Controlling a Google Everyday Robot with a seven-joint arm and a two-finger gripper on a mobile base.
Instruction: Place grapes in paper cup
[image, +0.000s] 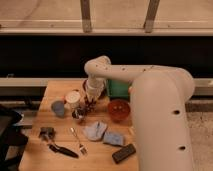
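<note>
The paper cup (73, 97), cream-white with a pale tan top, stands upright at the back left of the wooden table (37, 155). My gripper (90, 103) hangs from the white arm just to the right of the cup, low over the table. A small dark reddish clump that looks like the grapes (89, 106) sits at the gripper's tip. I cannot tell whether it is held or resting on the table.
A grey-blue cup (58, 107) and a small metal cup (78, 115) stand by the paper cup. An orange bowl-like thing (119, 109), a green box (118, 89), blue cloths (95, 131), a fork (77, 140), a black utensil (63, 150) and a black block (123, 153) are around.
</note>
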